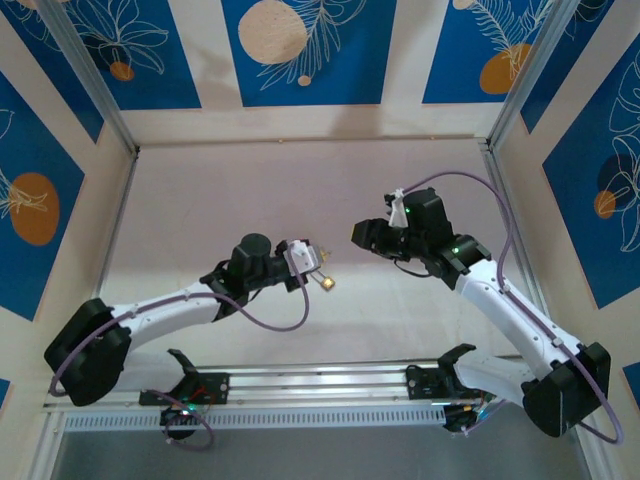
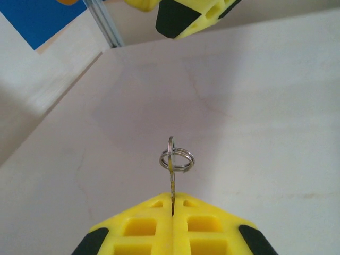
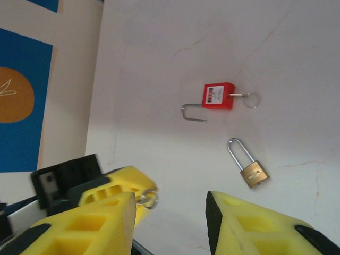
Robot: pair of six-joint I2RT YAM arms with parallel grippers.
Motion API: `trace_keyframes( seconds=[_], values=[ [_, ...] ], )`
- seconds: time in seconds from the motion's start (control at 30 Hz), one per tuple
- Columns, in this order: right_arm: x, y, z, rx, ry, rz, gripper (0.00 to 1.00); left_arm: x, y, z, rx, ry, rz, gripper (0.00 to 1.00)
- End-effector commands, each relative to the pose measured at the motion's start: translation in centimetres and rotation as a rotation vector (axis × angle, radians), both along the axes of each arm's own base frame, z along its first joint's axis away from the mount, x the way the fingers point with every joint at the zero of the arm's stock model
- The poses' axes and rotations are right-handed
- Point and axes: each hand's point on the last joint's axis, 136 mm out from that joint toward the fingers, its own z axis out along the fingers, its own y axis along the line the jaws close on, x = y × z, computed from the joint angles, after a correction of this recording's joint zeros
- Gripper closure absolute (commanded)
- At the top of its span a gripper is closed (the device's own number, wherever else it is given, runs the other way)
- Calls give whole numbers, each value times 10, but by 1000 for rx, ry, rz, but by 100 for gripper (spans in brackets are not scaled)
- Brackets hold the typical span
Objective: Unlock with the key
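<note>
1. Left claw is pinched shut on the key. It holds the key up in the air, over the middle of the surface.
2. The key is very small and thin. A crooked push could make it twist or slide out of the fingers.
3. A little ring hangs on the end that sticks out. So I think the end that goes in a lock is hidden inside the claw. That way round, it cannot go in.
4. The right claw is partly open and holds nothing, and it is near the left one. If it takes the key, the swap could go wrong. One claw might let go too soon, or the two might bump.
5. If the key falls, it will lie flat on the surface. That would be very hard to pick up.
6. The brass padlock lies loose on the surface, and its loop looks shut. I think it is the one to open. With nothing holding it, a push from the key would just slide it away.
7. The red padlock lies near it with its loop already out. Going there would be a mistake.
</note>
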Motion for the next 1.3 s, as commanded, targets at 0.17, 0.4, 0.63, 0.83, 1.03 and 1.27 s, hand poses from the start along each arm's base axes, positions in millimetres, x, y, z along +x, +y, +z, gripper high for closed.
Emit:
trace_keyframes(
  seconds=[0.17, 0.4, 0.63, 0.83, 1.03, 1.27],
  values=[
    [6, 7, -14, 184, 69, 106, 55, 15, 19, -12, 438, -382, -11, 100],
    [13, -7, -12, 276, 38, 143, 48, 33, 15, 8, 640, -809, 2, 100],
    [7, -1, -20, 349, -17, 228, 41, 17, 19, 11, 749, -937, -29, 100],
    [17, 5, -29, 391, 9, 227, 40, 36, 10, 13, 757, -965, 26, 100],
    [25, 1, -32, 375, 29, 201, 41, 72, -19, 24, 759, -1087, 124, 100],
    [18, -13, -29, 376, -29, 198, 40, 64, -36, 46, 652, -1259, 191, 100]
  ],
)
